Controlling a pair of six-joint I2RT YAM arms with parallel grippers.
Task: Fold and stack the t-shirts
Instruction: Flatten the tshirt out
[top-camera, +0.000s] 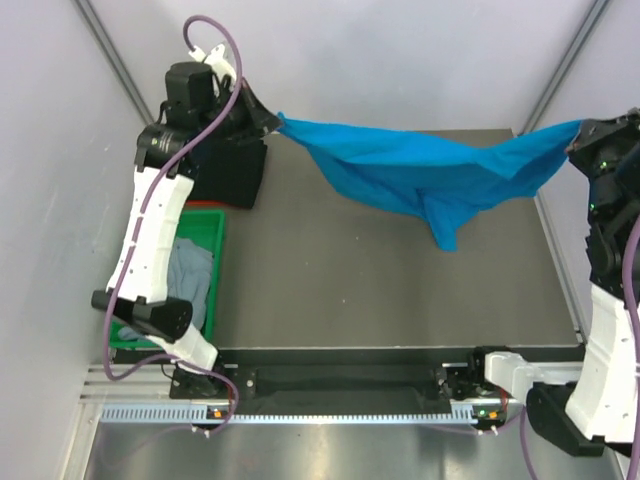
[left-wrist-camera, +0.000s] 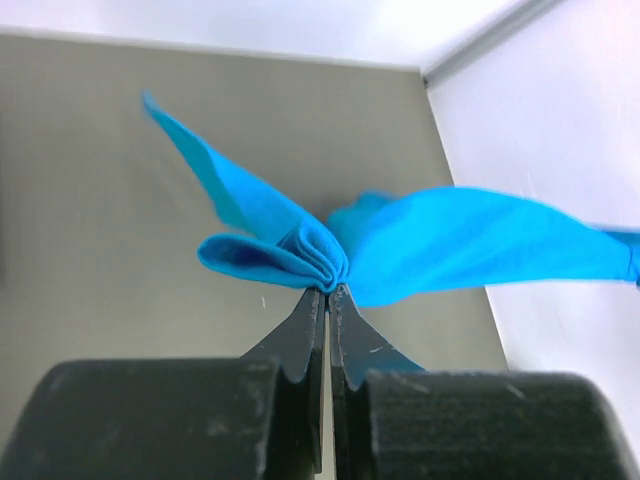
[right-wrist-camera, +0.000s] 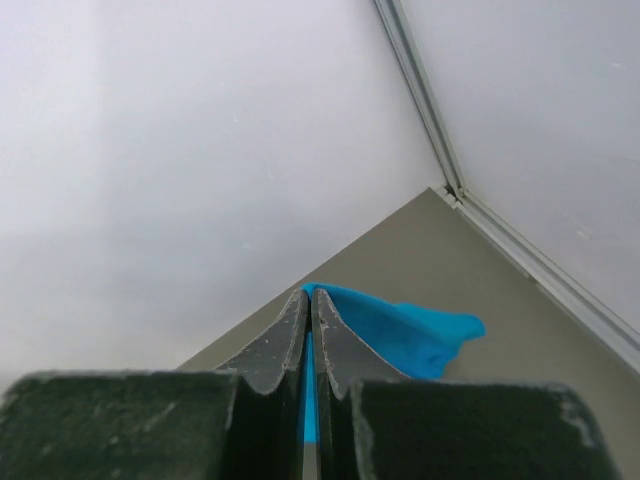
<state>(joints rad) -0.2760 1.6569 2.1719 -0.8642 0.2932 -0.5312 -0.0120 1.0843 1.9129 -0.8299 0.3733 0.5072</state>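
A bright blue t-shirt (top-camera: 420, 175) hangs stretched in the air above the far half of the table, held between my two grippers. My left gripper (top-camera: 272, 122) is shut on its left end, where the cloth bunches in folds at the fingertips (left-wrist-camera: 327, 290). My right gripper (top-camera: 575, 140) is shut on its right end; blue cloth (right-wrist-camera: 400, 325) shows between and beyond the fingertips (right-wrist-camera: 308, 293). The shirt's middle sags, with a flap (top-camera: 446, 232) dangling toward the table.
A green bin (top-camera: 208, 262) at the left table edge holds a grey-blue t-shirt (top-camera: 190, 275). A stack of folded t-shirts, black on top of red, lies at the far left, behind the bin. The grey tabletop (top-camera: 380, 290) is walled by white panels.
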